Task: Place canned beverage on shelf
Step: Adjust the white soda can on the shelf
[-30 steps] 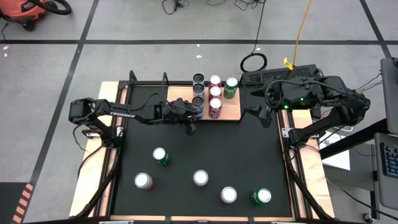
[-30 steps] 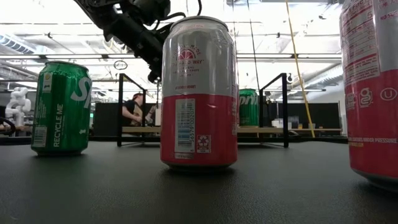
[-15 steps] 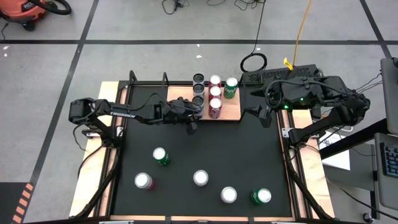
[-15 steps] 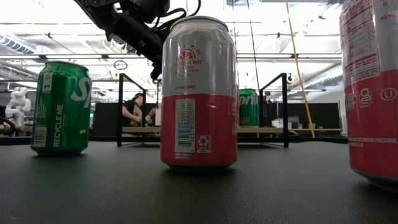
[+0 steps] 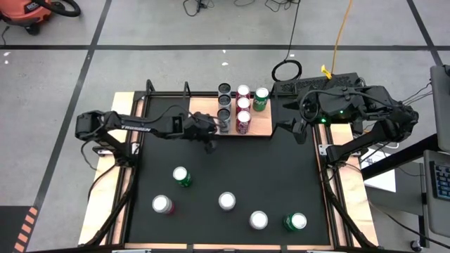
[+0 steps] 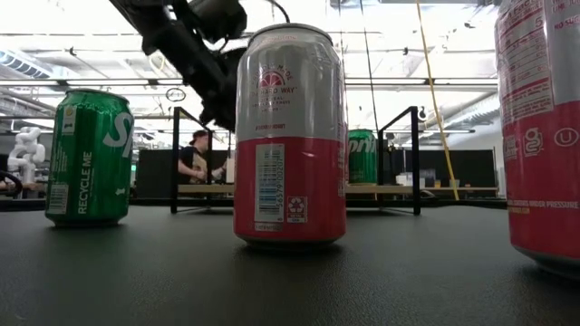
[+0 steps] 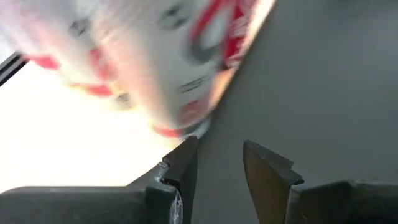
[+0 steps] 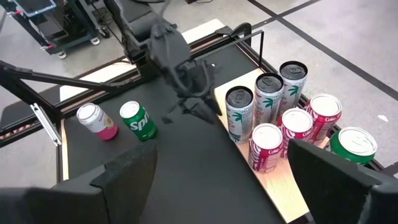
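Observation:
The wooden shelf point(image 5: 261, 124) lies at the mat's far edge and carries several upright cans: black ones point(image 5: 224, 102), red-and-white ones point(image 5: 243, 105) and a green one point(image 5: 261, 98). Several more cans stand on the black mat, among them a green one point(image 5: 182, 176) and a pink one point(image 5: 162, 204). My left gripper point(image 5: 209, 144) hangs above the mat just in front of the shelf's near edge. It is open by a narrow gap point(image 7: 219, 155) with nothing in it, and a blurred red-and-white can point(image 7: 180, 62) shows ahead of it. My right gripper point(image 5: 299, 131) waits open point(image 8: 224, 174) high at the shelf's right end.
Loose cans stand toward the mat's near edge: a silver-topped one point(image 5: 226, 201), another point(image 5: 258, 221) and a green one point(image 5: 295, 222). Black frame posts point(image 6: 174, 158) rise around the shelf. A person point(image 6: 195, 158) shows in the room far behind. Bare mat point(image 5: 267, 169) lies between shelf and loose cans.
My left gripper has drawn back from the shelf toward the table's left edge and tipped a little more downward. Its finger gap looks the same. The cans on the shelf and the mat stay in place.

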### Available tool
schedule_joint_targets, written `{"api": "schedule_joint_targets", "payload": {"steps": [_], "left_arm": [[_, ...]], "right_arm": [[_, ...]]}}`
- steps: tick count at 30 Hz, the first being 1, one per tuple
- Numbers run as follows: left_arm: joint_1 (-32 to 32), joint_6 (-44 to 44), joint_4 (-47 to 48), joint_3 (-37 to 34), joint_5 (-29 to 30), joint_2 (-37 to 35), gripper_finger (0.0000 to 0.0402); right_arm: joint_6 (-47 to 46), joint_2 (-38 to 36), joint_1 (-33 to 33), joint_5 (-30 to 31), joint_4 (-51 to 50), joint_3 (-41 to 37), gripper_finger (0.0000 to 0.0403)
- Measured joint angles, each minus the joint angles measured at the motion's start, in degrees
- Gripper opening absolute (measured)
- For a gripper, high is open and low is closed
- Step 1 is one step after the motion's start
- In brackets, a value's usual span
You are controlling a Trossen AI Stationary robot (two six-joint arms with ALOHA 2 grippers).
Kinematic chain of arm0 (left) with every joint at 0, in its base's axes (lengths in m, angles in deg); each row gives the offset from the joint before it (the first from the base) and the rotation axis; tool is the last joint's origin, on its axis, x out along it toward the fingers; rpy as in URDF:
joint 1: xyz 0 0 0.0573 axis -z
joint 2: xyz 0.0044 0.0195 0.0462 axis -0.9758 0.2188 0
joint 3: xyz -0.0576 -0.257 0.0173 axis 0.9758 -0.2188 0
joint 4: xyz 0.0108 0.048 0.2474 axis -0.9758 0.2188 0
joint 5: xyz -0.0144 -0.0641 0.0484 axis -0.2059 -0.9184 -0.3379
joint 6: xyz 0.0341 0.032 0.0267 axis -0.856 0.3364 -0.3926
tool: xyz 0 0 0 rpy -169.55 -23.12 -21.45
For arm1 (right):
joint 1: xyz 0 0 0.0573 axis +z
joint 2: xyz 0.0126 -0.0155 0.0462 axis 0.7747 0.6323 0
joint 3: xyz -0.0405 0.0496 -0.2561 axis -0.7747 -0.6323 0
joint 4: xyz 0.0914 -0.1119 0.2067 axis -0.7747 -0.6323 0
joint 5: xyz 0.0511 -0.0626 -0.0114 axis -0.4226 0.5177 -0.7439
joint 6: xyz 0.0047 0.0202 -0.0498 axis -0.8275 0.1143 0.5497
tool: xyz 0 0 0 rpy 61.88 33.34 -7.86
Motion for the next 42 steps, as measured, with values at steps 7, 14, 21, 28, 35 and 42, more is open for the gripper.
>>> {"api": "schedule_joint_targets", "payload": {"steps": [7,14,21,28,35,42], "left_arm": [[-1.6,0.0,-5.4,0.0,-1.4,1.6,0.0127],[-1.6,0.1,-5.1,0.0,-1.6,1.6,0.0127],[-1.0,0.0,-5.5,0.0,-7.1,1.6,0.0127],[-1.1,-0.4,-8.5,-0.1,-5.9,1.6,0.0127],[-1.1,-3.1,-9.5,-0.1,-4.3,1.6,0.0127],[-1.1,-3.1,-10.1,-0.1,-6.3,1.6,0.0127]], "right_arm": [[1.1,0.0,0.0,0.0,0.3,0.0,0.0338],[0.7,0.0,0.0,0.0,0.5,0.0,0.0338],[0.8,0.0,0.0,0.1,0.5,0.0,0.0338],[1.3,0.0,0.0,1.5,0.5,0.0,0.0338],[1.6,0.0,0.0,1.7,0.5,0.0,0.0338],[1.3,0.0,0.0,1.7,0.5,0.0,0.0338]]}}
